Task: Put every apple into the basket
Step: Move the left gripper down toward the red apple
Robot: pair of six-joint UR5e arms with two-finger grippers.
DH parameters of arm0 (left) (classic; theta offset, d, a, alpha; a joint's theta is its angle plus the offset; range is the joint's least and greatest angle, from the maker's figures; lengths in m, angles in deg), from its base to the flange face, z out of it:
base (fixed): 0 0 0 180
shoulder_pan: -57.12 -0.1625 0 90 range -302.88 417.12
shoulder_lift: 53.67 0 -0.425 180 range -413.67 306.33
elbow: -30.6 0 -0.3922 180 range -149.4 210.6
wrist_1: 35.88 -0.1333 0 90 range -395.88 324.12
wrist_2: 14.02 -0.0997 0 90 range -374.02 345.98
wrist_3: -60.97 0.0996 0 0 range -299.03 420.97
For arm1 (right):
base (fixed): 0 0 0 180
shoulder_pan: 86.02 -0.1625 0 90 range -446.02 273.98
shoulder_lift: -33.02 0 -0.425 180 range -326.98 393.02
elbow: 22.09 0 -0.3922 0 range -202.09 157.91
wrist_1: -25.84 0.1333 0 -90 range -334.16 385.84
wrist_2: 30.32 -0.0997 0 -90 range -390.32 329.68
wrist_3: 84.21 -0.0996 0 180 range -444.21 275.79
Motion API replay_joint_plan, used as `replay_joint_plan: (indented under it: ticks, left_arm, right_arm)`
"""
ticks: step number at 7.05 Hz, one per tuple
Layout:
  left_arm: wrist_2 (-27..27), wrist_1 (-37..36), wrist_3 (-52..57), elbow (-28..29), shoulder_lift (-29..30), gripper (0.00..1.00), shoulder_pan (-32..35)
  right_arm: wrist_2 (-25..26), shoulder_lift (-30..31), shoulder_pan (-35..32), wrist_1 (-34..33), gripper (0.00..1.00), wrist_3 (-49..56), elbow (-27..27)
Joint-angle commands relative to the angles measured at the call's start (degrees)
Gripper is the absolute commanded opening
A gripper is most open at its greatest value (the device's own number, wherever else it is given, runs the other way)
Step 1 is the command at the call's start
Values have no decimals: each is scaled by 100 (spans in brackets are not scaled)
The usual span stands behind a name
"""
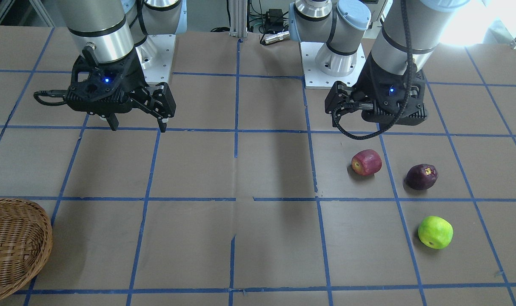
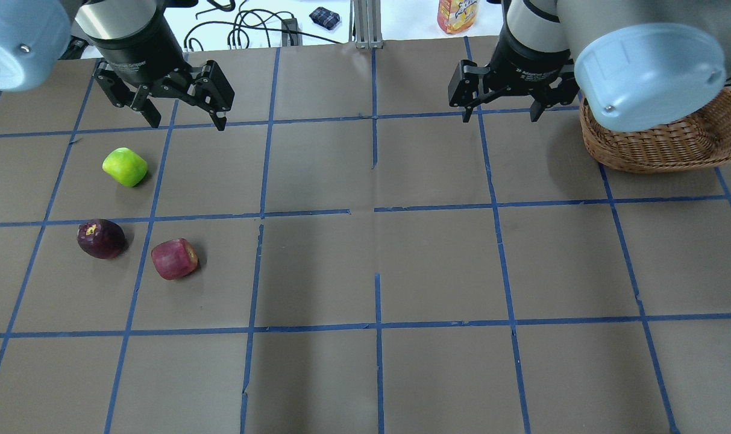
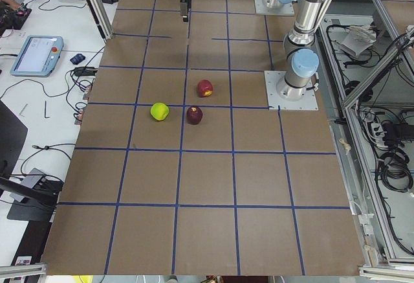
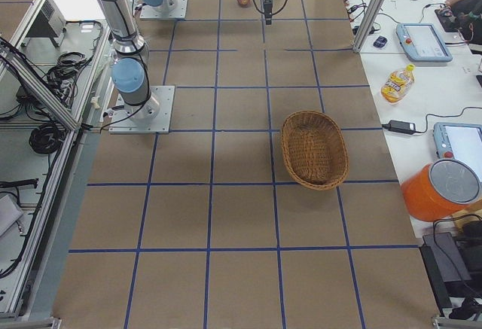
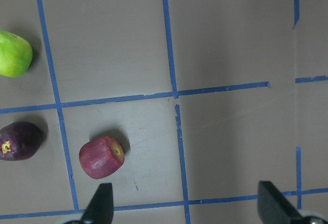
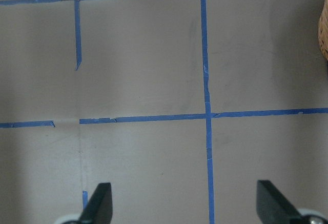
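Observation:
Three apples lie on the table on my left side: a red apple (image 2: pixel 173 258), a dark purple apple (image 2: pixel 101 239) beside it, and a green apple (image 2: pixel 125 167) farther out. All three show in the left wrist view: red (image 5: pixel 101 157), purple (image 5: pixel 19 141), green (image 5: pixel 14 54). My left gripper (image 2: pixel 187 123) is open and empty, high above the table to the right of the apples. The wicker basket (image 2: pixel 660 144) stands at the far right, partly hidden by my right arm. My right gripper (image 2: pixel 499 117) is open and empty, left of the basket.
The table is brown with a blue tape grid. An orange bottle (image 2: pixel 458 15) and cables (image 2: pixel 250 27) lie past the far edge. In the exterior right view an orange bucket (image 4: pixel 440 190) and a control pendant (image 4: pixel 424 41) sit on the side bench.

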Motion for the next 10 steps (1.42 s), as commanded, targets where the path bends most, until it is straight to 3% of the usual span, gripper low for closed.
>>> replay_joint_plan:
  ticks: [1, 10]
  left_arm:
    - [24, 27, 0, -17, 55, 100, -7]
    - [130, 62, 175, -281, 46, 100, -534]
  right_arm:
    - [24, 40, 0, 18, 100, 26, 9]
    - [-11, 41, 9, 18, 100, 26, 9]
